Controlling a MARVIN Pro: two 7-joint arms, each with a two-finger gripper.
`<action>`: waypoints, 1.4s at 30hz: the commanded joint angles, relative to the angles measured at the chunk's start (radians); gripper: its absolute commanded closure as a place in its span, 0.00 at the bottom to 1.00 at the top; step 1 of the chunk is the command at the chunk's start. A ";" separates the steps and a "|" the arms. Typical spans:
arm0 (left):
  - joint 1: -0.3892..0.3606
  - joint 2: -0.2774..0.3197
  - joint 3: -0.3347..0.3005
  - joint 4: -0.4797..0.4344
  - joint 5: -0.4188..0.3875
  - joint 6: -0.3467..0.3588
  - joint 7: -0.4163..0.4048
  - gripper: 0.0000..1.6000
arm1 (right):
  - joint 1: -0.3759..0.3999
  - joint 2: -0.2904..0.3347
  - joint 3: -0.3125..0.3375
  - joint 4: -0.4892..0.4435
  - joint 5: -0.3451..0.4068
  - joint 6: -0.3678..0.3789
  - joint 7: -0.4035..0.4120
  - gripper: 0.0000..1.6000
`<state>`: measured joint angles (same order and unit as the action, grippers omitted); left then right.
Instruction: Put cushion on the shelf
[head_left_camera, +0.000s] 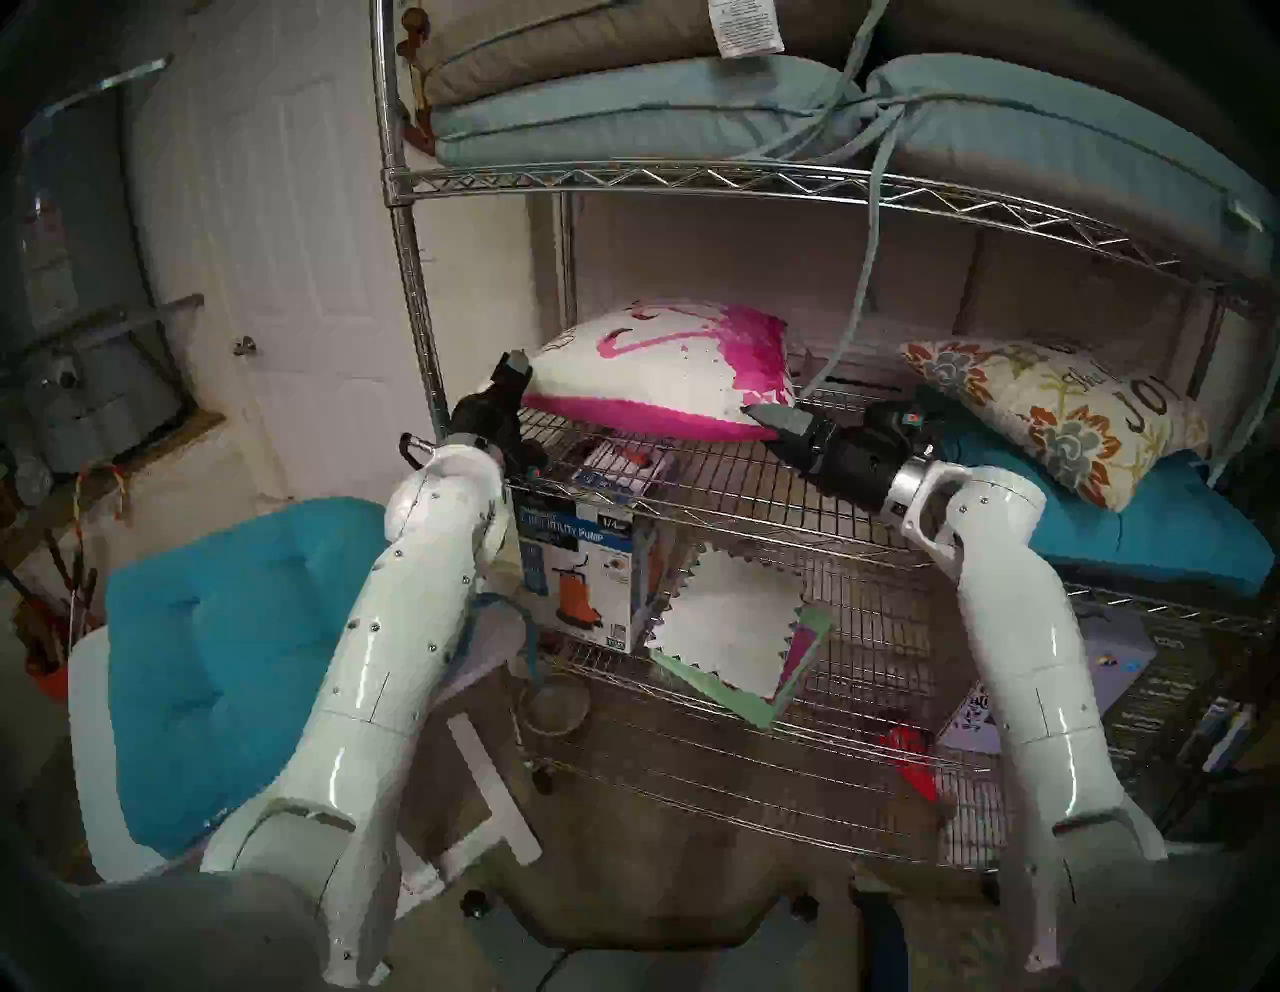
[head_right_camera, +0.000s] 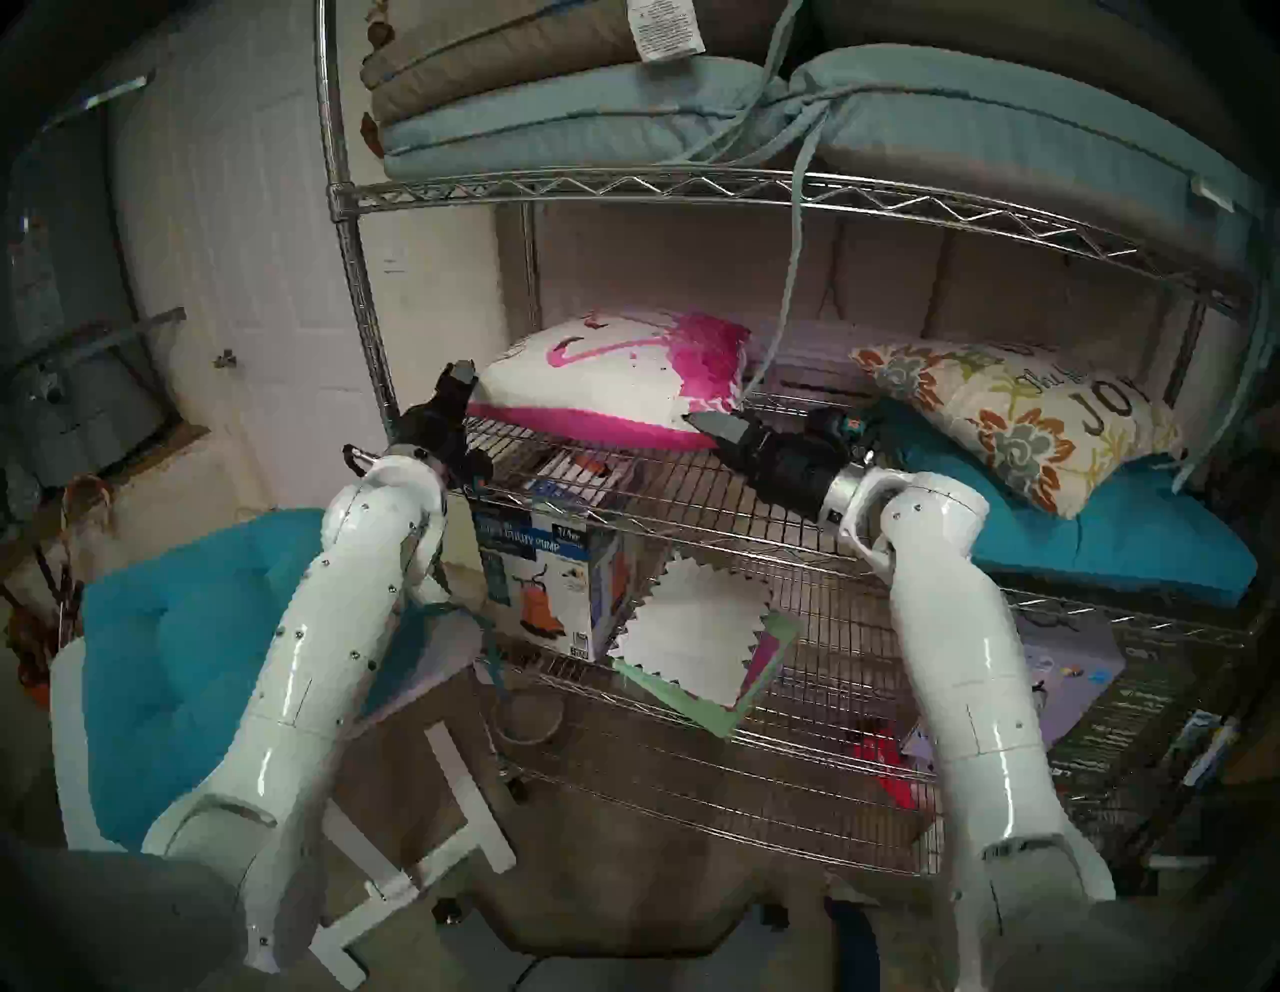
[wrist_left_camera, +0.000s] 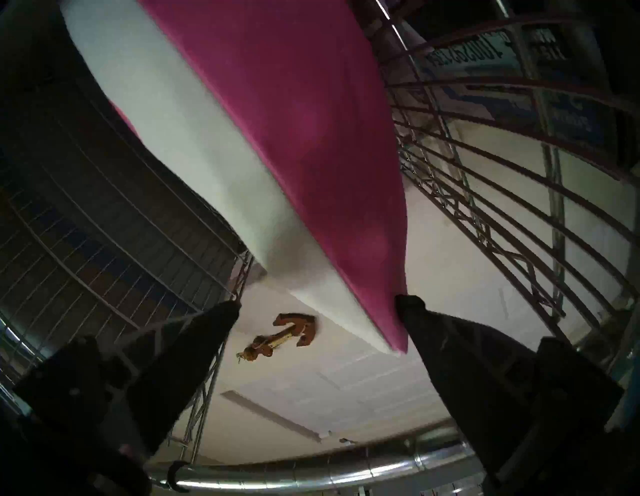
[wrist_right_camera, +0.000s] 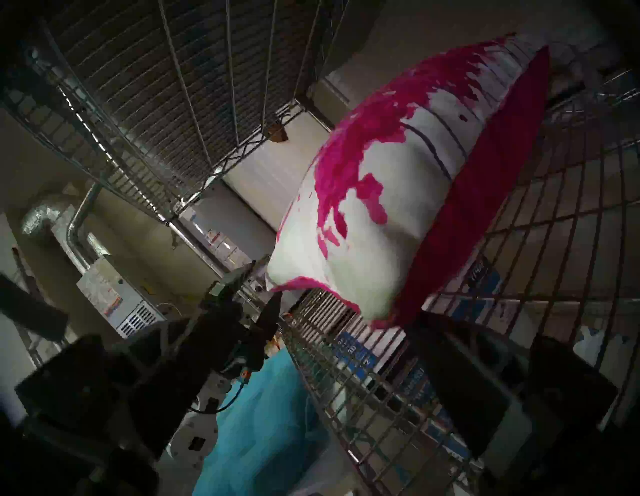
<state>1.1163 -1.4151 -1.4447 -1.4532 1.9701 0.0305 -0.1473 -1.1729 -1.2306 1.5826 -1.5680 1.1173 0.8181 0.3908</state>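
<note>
Head view: both end effectors (head_left_camera: 516, 405) wide open.

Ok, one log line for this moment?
pink-and-white cushion: on wire shelf | left end effector: open | right end effector: open

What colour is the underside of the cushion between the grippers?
Solid magenta pink on the cushion, clearest in the left wrist view.

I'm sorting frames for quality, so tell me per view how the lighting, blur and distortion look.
Both head views: strong fisheye bowing of the shelf, dark rim, dim but evenly lit, the pink and white cushion fairly sharp. Left wrist view: cushion close and soft, fingers nearly black silhouettes against the bright wall. Right wrist view: tilted, murky edges, own fingers lost in shadow, cushion well lit.
</note>
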 joint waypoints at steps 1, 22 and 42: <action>0.048 0.017 -0.012 -0.112 -0.005 -0.010 -0.011 0.00 | -0.048 -0.023 0.028 -0.094 0.031 0.011 -0.018 0.00; 0.159 0.016 -0.031 -0.286 -0.018 -0.031 -0.095 0.00 | -0.141 -0.062 0.085 -0.220 0.066 0.054 -0.088 0.00; 0.346 0.018 -0.052 -0.553 -0.038 -0.026 -0.184 0.00 | -0.261 -0.116 0.157 -0.454 0.130 0.124 -0.155 0.00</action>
<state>1.3951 -1.4029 -1.4831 -1.9032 1.9333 -0.0012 -0.3233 -1.3961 -1.3169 1.7222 -1.9396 1.2179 0.9317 0.2524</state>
